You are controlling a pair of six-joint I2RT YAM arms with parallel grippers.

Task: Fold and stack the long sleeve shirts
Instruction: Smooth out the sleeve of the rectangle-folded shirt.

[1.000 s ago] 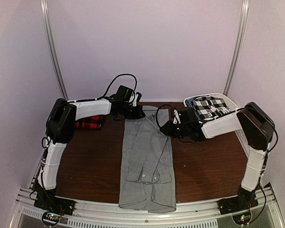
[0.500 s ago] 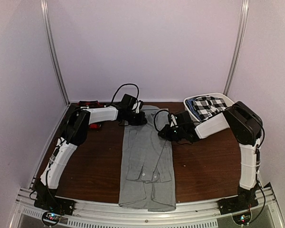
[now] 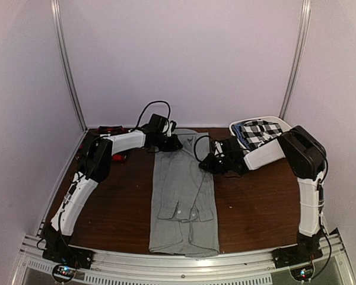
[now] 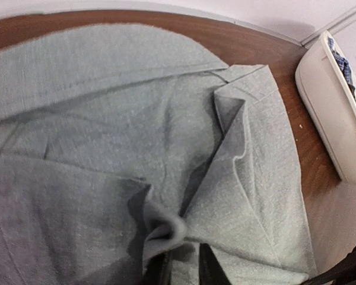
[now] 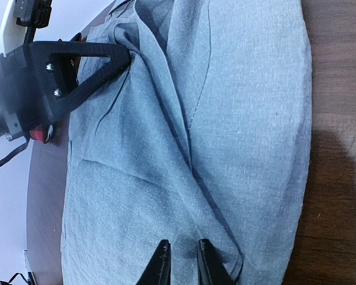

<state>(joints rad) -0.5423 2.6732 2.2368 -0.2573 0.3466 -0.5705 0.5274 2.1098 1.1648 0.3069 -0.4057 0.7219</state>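
Note:
The light grey long sleeve shirt [image 3: 184, 196] lies lengthwise down the middle of the table, sleeves folded in over its front. My left gripper [image 3: 172, 143] is at its far left corner by the collar, slightly open and opening at a bunched fold of the grey cloth [image 4: 166, 228]. My right gripper [image 3: 205, 164] is at the far right edge, slightly open at the same shirt [image 5: 225, 148]. The left gripper's fingers [image 5: 89, 65] also show in the right wrist view. The red-and-black plaid shirt [image 3: 119, 157] is at the far left, mostly hidden behind my left arm.
A white basket [image 3: 235, 126] holding black-and-white checked cloth [image 3: 262, 132] stands at the back right, close behind my right arm; its wall shows in the left wrist view [image 4: 335, 119]. Bare brown table [image 3: 118, 202] lies on both sides of the shirt.
Both arms have come down lower, and the grey shirt has shifted a little towards the back. Its hem has slid back from the near table edge.

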